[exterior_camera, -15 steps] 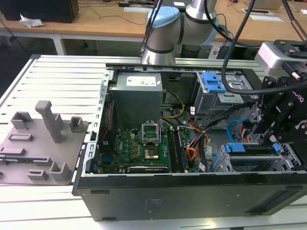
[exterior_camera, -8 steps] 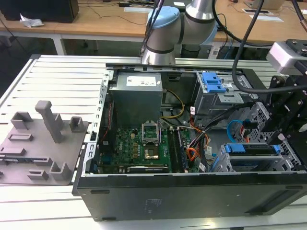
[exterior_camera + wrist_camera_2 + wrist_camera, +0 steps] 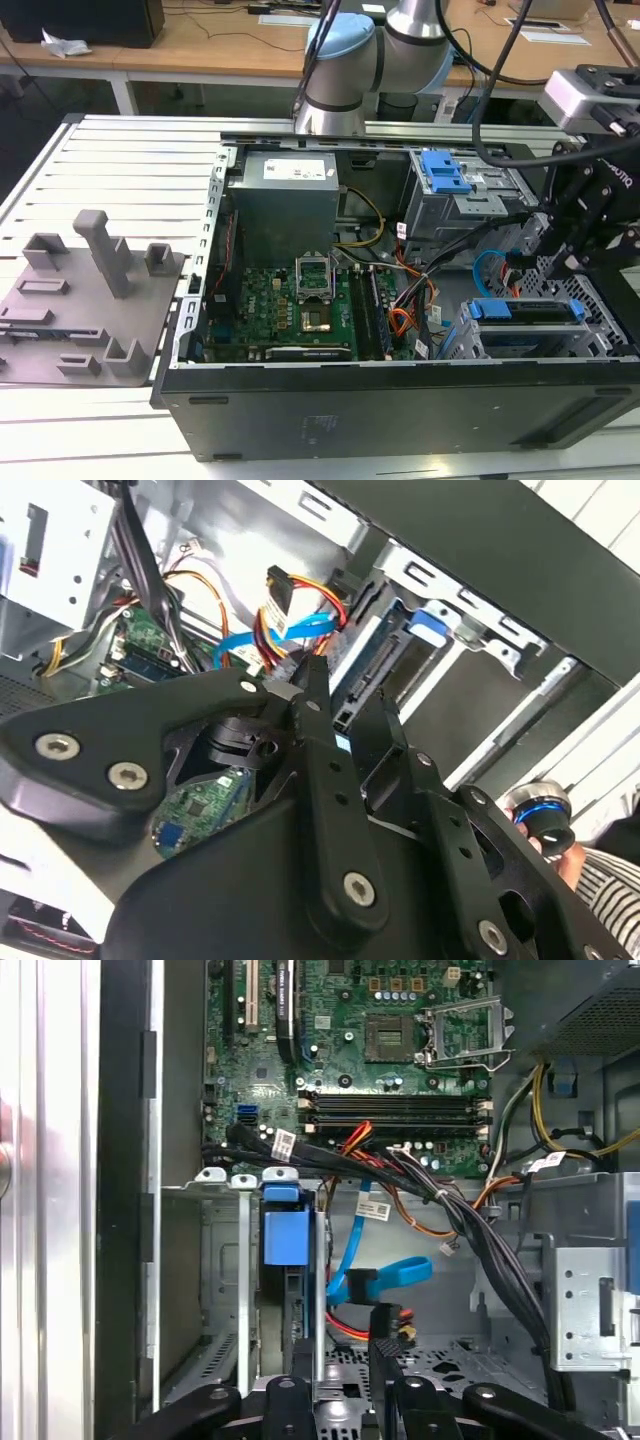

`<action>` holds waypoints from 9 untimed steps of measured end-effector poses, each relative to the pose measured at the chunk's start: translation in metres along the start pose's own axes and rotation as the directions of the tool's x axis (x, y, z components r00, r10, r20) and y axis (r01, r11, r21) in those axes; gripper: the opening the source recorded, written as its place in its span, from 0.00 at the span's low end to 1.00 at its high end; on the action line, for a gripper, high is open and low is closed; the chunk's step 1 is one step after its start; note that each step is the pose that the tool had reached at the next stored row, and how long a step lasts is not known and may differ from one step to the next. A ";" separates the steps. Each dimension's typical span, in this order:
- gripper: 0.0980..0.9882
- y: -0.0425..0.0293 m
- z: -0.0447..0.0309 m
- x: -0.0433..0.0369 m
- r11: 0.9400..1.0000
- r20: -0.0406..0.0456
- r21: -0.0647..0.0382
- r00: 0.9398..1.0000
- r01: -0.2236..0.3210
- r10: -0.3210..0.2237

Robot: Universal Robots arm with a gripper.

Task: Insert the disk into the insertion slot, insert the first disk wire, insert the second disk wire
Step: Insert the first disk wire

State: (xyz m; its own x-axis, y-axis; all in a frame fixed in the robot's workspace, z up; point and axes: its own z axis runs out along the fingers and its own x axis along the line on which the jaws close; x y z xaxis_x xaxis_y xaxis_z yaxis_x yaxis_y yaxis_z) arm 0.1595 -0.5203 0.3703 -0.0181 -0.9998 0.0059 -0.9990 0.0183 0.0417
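The disk point(image 3: 527, 311) lies in its blue carrier inside the insertion slot point(image 3: 600, 345), the silver cage at the exterior view's right; the first wrist view shows the carrier point(image 3: 283, 1235) edge-on. My gripper point(image 3: 565, 255) hangs just above and behind the cage. Its two black fingers stand apart in both wrist views, open point(image 3: 342, 1360) point(image 3: 345, 715), with nothing clearly gripped. The second disk wire point(image 3: 385, 1275) point(image 3: 270, 640), a light-blue flat loop, curves just ahead of the fingertips. An orange-red-yellow wire bundle point(image 3: 350, 1328) point(image 3: 285, 605) with a dark plug hangs beside it.
The open computer case holds a green motherboard point(image 3: 300, 300), a grey power supply point(image 3: 285, 200) and a blue-latched grey bay point(image 3: 445, 172). Thick black cables point(image 3: 480, 1250) cross beside the cage. A grey fixture plate point(image 3: 80, 300) lies at the exterior view's left. A striped sleeve point(image 3: 605, 885) shows outside the case.
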 end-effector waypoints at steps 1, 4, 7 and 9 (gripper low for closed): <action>0.30 0.0000 0.0000 -0.0018 1.000 0.000 0.000 1.000 0.000 0.000; 0.30 0.0001 0.0000 -0.0058 1.000 0.000 0.000 1.000 0.000 0.000; 0.30 0.0002 -0.0001 -0.0116 1.000 0.000 0.000 1.000 0.000 0.000; 0.30 0.0003 -0.0001 -0.0120 1.000 0.000 0.000 1.000 0.000 0.000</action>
State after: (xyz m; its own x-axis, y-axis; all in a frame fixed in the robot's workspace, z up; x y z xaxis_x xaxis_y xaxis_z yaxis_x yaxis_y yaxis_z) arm 0.1594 -0.5083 0.3702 -0.0182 -0.9998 0.0060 -0.9990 0.0184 0.0416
